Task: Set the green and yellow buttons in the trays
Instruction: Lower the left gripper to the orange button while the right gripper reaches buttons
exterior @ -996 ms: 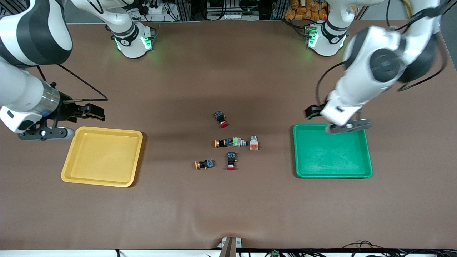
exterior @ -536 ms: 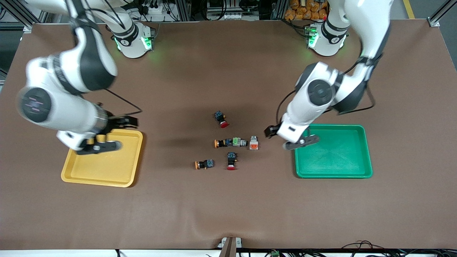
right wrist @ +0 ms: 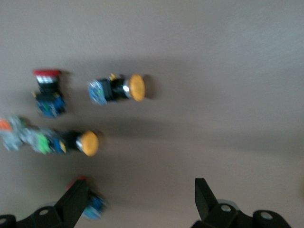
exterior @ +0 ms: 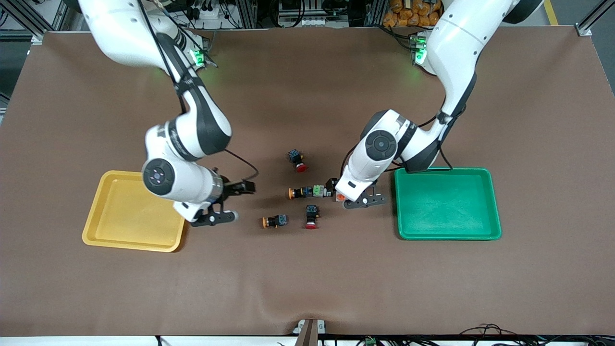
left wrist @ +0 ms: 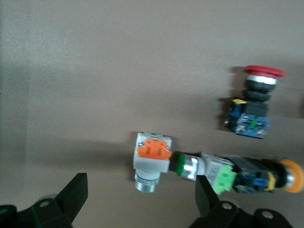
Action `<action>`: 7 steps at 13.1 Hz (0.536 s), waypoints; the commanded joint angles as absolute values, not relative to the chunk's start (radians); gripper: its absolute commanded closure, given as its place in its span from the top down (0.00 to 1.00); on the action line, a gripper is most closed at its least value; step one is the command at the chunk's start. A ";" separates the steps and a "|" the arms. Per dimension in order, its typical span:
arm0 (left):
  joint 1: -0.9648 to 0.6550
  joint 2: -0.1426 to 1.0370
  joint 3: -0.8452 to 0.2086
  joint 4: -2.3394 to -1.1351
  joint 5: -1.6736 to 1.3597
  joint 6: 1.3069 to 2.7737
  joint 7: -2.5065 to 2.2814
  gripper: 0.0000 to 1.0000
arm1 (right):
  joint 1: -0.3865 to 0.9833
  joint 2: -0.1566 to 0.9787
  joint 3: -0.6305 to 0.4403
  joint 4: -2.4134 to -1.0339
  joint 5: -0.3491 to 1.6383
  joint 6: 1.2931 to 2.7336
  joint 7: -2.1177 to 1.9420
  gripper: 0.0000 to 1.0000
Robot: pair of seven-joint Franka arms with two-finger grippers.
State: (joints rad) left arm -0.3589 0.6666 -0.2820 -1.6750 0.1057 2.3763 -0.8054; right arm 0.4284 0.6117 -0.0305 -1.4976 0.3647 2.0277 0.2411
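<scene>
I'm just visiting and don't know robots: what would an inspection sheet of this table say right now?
Surface: brown table mat, smooth and flat.
Job's things: yellow tray and green tray, both holding no buttons; two yellow-capped buttons, green button and orange-faced button lie mid-table.
Clutter: two red-capped buttons.
Grippers: left gripper open, over the orange-faced button; right gripper open, between the yellow tray and the buttons.
Cables: black cables run along both arms.
Surroundings: equipment and wiring above the table's top edge.
</scene>
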 commanded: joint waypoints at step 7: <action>-0.374 0.738 -0.278 -1.652 0.161 2.416 -0.824 0.90 | 0.469 0.762 -0.038 -1.365 0.636 2.054 0.914 1.00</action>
